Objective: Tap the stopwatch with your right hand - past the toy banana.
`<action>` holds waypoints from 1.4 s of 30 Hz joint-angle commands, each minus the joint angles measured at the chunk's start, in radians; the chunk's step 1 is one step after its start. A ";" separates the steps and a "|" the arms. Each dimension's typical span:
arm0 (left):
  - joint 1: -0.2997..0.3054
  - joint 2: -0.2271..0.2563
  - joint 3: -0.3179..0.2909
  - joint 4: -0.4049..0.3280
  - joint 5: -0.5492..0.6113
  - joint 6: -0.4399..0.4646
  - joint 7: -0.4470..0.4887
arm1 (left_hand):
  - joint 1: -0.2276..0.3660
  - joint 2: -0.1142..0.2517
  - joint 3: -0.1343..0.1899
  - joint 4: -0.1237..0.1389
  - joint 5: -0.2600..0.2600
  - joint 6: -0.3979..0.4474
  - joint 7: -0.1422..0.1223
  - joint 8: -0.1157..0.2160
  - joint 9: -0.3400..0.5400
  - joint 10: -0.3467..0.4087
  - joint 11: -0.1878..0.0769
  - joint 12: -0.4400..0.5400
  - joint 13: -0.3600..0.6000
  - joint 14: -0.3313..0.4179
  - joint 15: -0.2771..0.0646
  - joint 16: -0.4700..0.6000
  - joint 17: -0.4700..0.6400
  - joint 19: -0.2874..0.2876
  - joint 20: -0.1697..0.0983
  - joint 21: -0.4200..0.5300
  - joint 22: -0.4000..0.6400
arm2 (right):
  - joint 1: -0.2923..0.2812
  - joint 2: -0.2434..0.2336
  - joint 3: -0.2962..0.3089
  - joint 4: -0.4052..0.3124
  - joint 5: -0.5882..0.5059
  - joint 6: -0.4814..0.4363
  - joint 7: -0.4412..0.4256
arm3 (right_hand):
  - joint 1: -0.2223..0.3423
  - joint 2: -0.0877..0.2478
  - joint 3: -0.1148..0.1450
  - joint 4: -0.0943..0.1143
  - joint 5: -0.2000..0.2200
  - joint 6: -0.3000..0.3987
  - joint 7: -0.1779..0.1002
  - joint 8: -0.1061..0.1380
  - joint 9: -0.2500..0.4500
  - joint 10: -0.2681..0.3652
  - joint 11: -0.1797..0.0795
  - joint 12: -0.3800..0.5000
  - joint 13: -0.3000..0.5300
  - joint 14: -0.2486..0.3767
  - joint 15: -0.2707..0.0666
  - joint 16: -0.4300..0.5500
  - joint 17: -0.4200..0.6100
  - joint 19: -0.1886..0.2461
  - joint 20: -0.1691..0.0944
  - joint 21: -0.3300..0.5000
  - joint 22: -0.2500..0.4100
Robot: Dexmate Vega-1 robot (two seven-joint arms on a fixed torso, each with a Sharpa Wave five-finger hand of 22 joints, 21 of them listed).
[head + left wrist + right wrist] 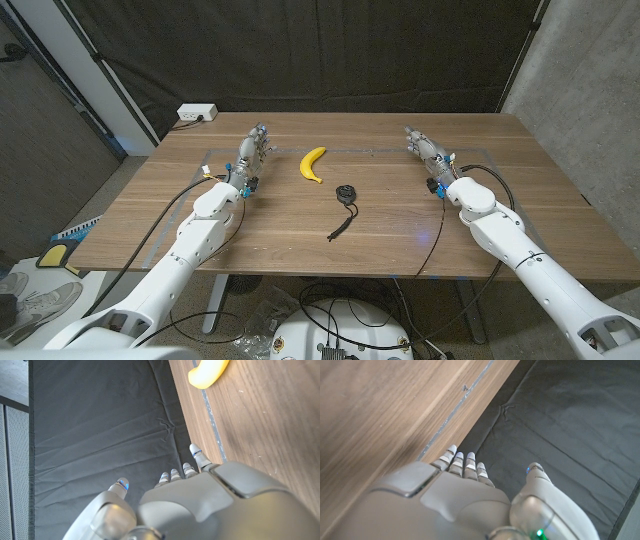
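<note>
A small black stopwatch (344, 193) lies near the middle of the wooden table (380, 240), its black cord (340, 225) trailing toward the front edge. A yellow toy banana (313, 164) lies just behind and to the left of it; its end also shows as a yellow banana tip (207, 372). My right hand (426, 149) stands at the far right of the table, fingers straight and holding nothing, well right of the stopwatch. My left hand (254, 150) stands left of the banana, fingers extended and empty. The left hand's palm (210, 505) and the right hand's palm (455, 502) show close up.
A white power strip (196, 113) sits at the table's back left corner. A dark curtain (350, 50) hangs behind the table. Cables run along both arms and drop under the front edge. A faint taped line (370, 150) marks the tabletop.
</note>
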 commanded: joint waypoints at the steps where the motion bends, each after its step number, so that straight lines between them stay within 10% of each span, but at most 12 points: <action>1: 0.005 -0.018 -0.023 0.001 0.019 0.011 -0.023 | 0.004 0.064 -0.005 -0.002 0.005 -0.158 -0.006 0.005 0.003 -0.141 0.007 0.010 0.002 -0.133 -0.019 0.003 0.004 -0.158 -0.005 -0.004 0.002 | -0.011 -0.033 -0.032 -0.078 -0.152 -0.050 -0.017 | 0.013 0.001 0.004 -0.012 0.001 -0.001 0.003 0.008 0.003 -0.008 0.003 -0.001 0.003 -0.005 -0.002 0.002 0.005 -0.004 -0.007 -0.005 0.002; 42: 0.019 -0.023 -0.048 -0.009 0.027 0.015 -0.054 | 0.010 0.065 -0.015 -0.004 0.011 -0.133 -0.007 0.008 0.005 -0.129 0.012 0.012 0.003 -0.130 -0.019 0.001 0.003 -0.149 -0.001 -0.017 0.002 | -0.037 -0.130 -0.137 -0.337 -0.620 -0.246 0.013 | 0.120 0.024 0.044 -0.084 0.003 0.101 -0.003 0.041 0.001 0.042 -0.015 0.019 0.001 0.052 -0.040 0.014 0.003 0.063 -0.004 0.003 0.000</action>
